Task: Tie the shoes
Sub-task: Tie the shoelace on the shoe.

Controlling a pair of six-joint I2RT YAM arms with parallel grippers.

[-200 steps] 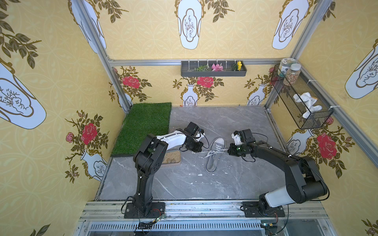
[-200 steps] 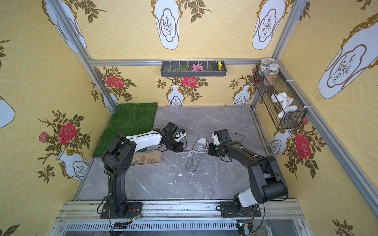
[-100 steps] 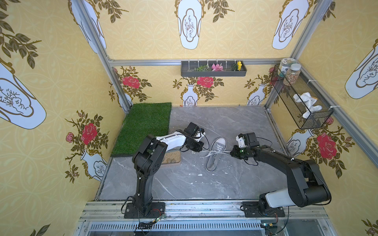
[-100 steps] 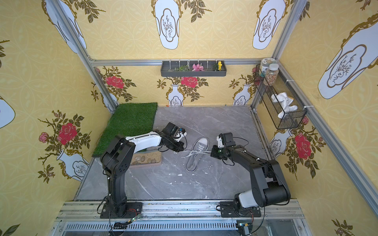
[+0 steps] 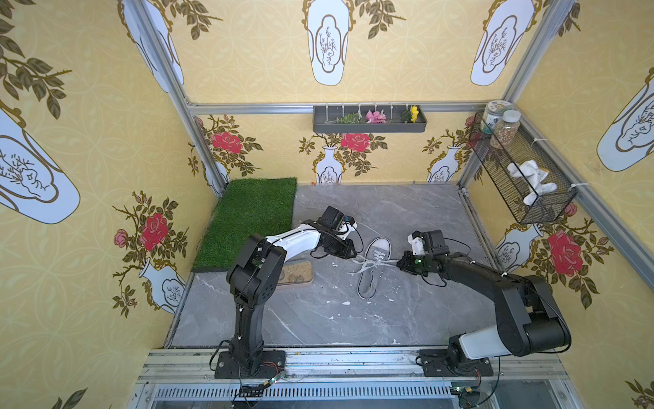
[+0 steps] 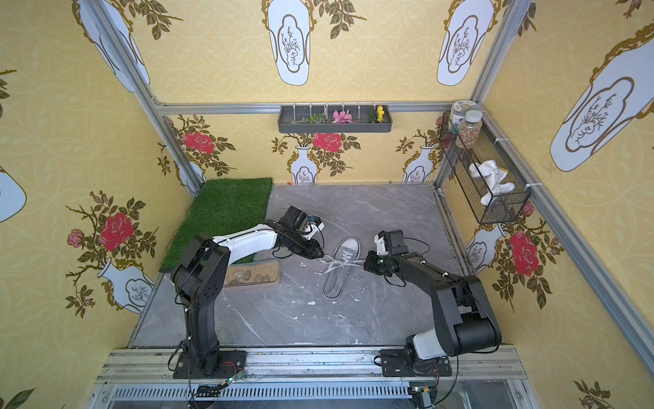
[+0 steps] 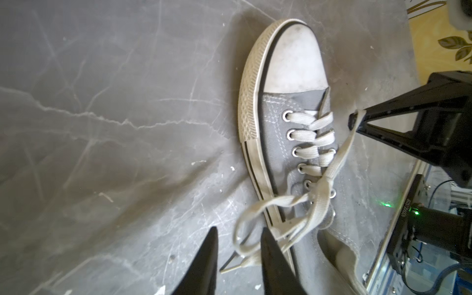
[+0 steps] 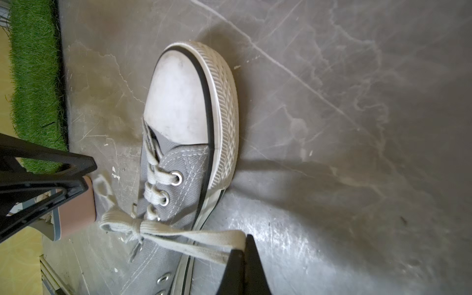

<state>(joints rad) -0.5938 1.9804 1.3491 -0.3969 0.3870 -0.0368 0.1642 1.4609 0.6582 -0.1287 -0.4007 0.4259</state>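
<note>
The shoe, grey canvas with a white toe cap, lies on the grey floor between my arms, toe toward the back wall. Its pale laces are knotted over the tongue, with a loop out to each side. My left gripper stands open at the shoe's left side. The slack left loop lies loose between its fingers. My right gripper is shut on the right loop, which is pulled taut away from the knot.
A tan tray of pebbles lies left of the shoe, under my left arm. A green grass mat covers the back left corner. A wire basket hangs on the right wall, and a flower shelf on the back wall.
My left gripper has opened and let its lace loop go slack. My right gripper has hardly moved and stays shut on its loop.
</note>
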